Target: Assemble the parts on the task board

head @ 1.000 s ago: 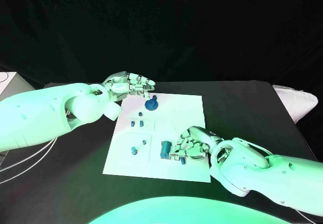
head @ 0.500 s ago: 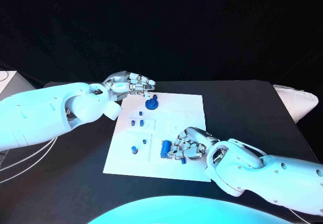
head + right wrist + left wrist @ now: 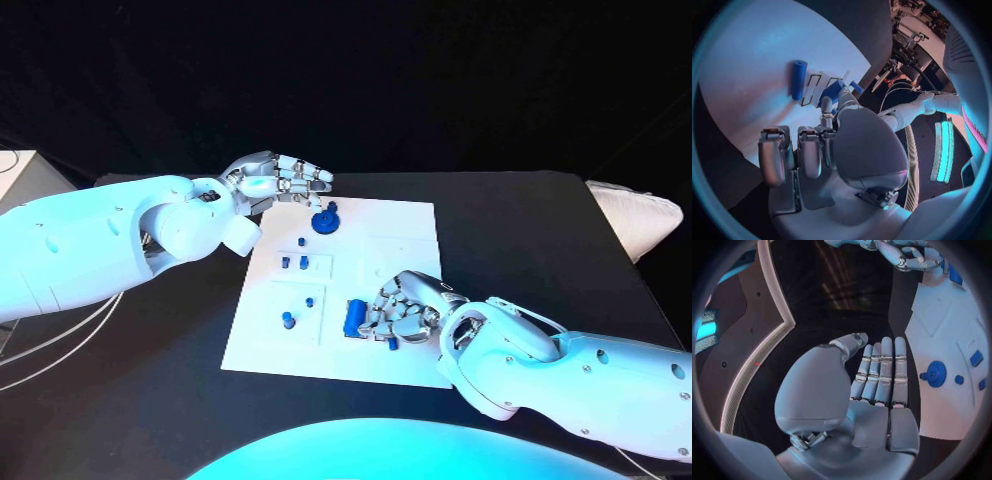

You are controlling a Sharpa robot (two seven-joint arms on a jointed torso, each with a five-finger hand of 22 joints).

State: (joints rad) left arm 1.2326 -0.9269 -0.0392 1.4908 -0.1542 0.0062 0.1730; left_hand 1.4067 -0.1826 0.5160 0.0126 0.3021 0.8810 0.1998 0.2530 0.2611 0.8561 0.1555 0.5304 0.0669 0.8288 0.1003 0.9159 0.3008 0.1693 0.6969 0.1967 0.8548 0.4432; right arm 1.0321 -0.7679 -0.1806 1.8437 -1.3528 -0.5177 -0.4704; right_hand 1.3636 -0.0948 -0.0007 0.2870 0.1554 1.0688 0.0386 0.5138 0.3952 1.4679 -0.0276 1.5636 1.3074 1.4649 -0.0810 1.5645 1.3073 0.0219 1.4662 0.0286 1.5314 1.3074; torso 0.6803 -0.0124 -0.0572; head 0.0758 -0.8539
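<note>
Over on the left, the left hand (image 3: pixel 278 178) hovers with its fingers (image 3: pixel 882 371) straight and pressed together, holding nothing, just beside the round blue part (image 3: pixel 326 222) at the task board's (image 3: pixel 411 225) far edge, while the right hand (image 3: pixel 408 308) curls over small blue parts (image 3: pixel 356 317) near the board's front, its grip unclear.

Right hand (image 3: pixel 826 150) sits over the white task board (image 3: pixel 748 75), fingers curled down, pinching a small blue part (image 3: pixel 833 91). A blue cylinder (image 3: pixel 799 79) lies just beside it on the board.
</note>
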